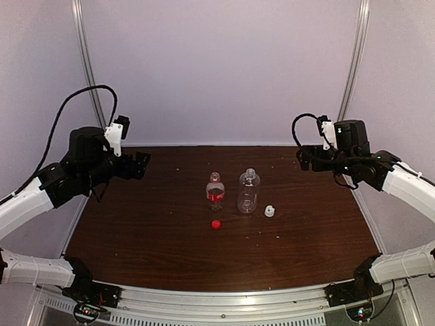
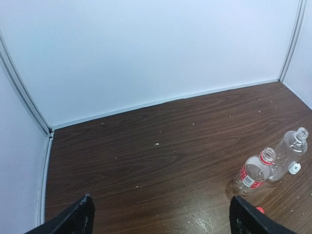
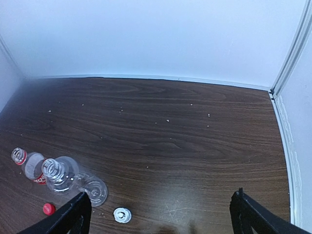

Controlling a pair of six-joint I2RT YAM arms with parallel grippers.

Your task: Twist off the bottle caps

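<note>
Clear plastic bottles (image 1: 232, 191), dark wood-grain table (image 1: 149, 224).

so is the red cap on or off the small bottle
Off: the small bottle stands with an open neck, and the red cap lies on the table beside it.

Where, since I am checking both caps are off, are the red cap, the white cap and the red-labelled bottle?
red cap (image 1: 216, 224), top external view, its flat top.
white cap (image 1: 270, 212), top external view, its middle.
red-labelled bottle (image 1: 215, 197), top external view, its red label.
</note>
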